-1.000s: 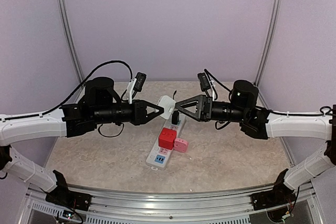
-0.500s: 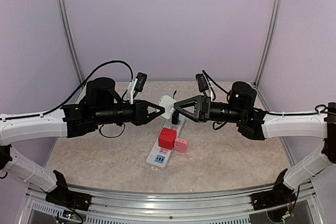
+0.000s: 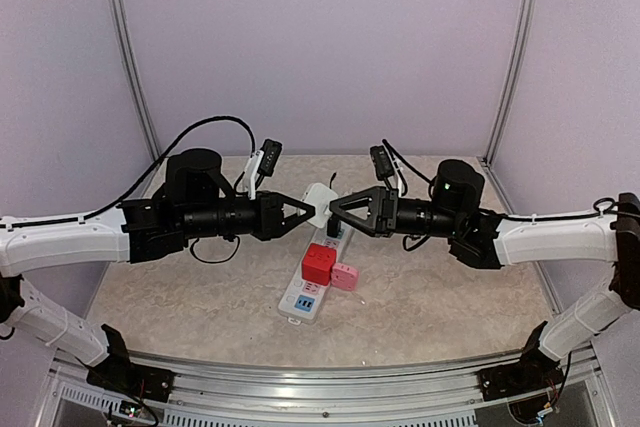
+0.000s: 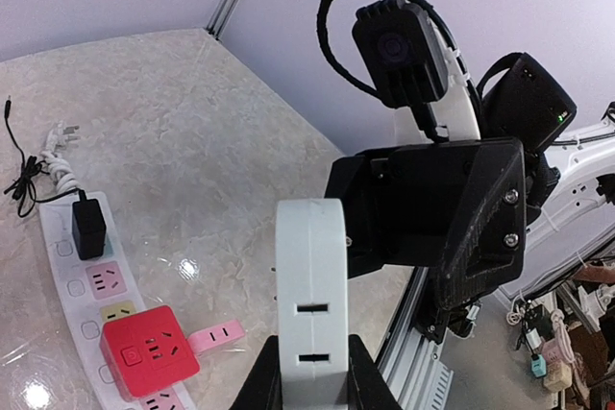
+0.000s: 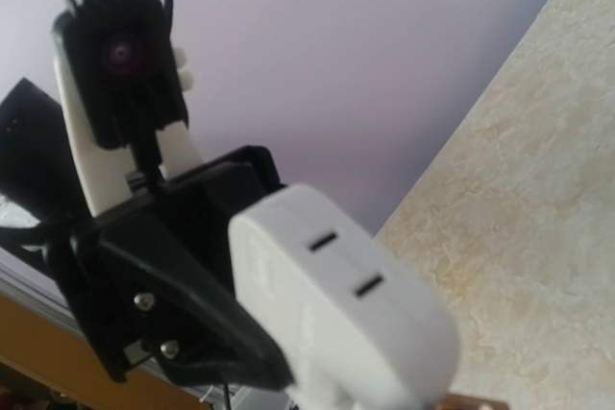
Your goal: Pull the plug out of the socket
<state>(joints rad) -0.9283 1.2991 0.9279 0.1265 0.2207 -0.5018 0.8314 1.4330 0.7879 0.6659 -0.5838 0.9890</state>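
Observation:
The socket, a long white power strip (image 3: 300, 297), lies on the table and also shows in the left wrist view (image 4: 72, 287). A red cube plug and a black plug (image 3: 335, 226) sit on it, a pink plug beside it. My left gripper (image 3: 312, 205) is shut on a white plug block (image 3: 320, 197) and holds it in the air above the strip. Its fingers (image 4: 258, 383) clamp the block (image 4: 312, 295). My right gripper (image 3: 337, 209) faces it, tips right by the block and open. The block (image 5: 336, 300) shows in the right wrist view.
The strip's white cord (image 4: 53, 162) lies coiled at its far end. The right arm's black gripper body (image 4: 437, 213) hangs just behind the white block. Aluminium posts (image 3: 128, 57) and purple walls close in the table, and a metal rail (image 3: 320, 387) runs along the near edge.
My right gripper has moved left, closing up on the white block. My left gripper holds the block in the same place.

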